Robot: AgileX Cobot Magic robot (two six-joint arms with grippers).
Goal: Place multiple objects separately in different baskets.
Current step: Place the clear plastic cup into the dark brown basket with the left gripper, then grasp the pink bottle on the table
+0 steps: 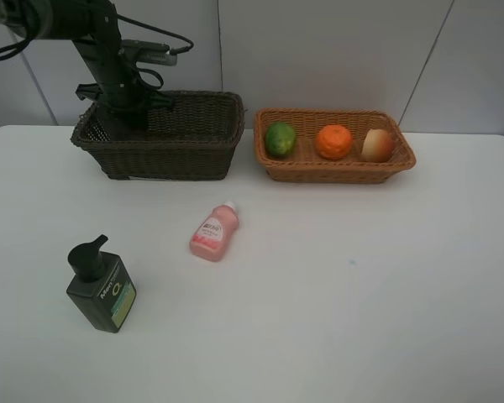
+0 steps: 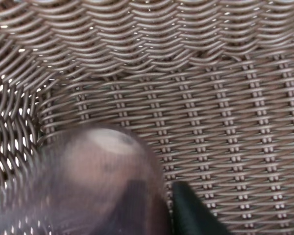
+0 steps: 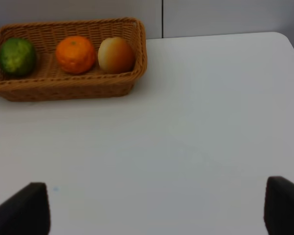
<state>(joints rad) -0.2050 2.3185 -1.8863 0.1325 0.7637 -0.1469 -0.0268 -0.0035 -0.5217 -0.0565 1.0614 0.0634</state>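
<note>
My left gripper (image 1: 128,116) reaches down into the left end of the deep dark brown basket (image 1: 193,155). In the left wrist view the gripper (image 2: 164,198) holds the translucent mauve cup (image 2: 95,176) by its wall, close over the woven basket floor (image 2: 225,122). One dark finger (image 2: 191,215) shows beside the cup. The light basket (image 1: 336,172) holds the lime (image 1: 280,138), the orange (image 1: 334,141) and the peach-like fruit (image 1: 377,144). The pink bottle (image 1: 214,233) lies on the table. The dark green pump bottle (image 1: 101,287) stands front left. My right gripper (image 3: 159,208) is open and empty above the table.
The white table (image 1: 361,277) carries everything. In the right wrist view the light basket (image 3: 63,88) with the lime (image 3: 15,56), the orange (image 3: 76,54) and the fruit (image 3: 116,55) lies well ahead of the gripper. A grey wall stands behind the table.
</note>
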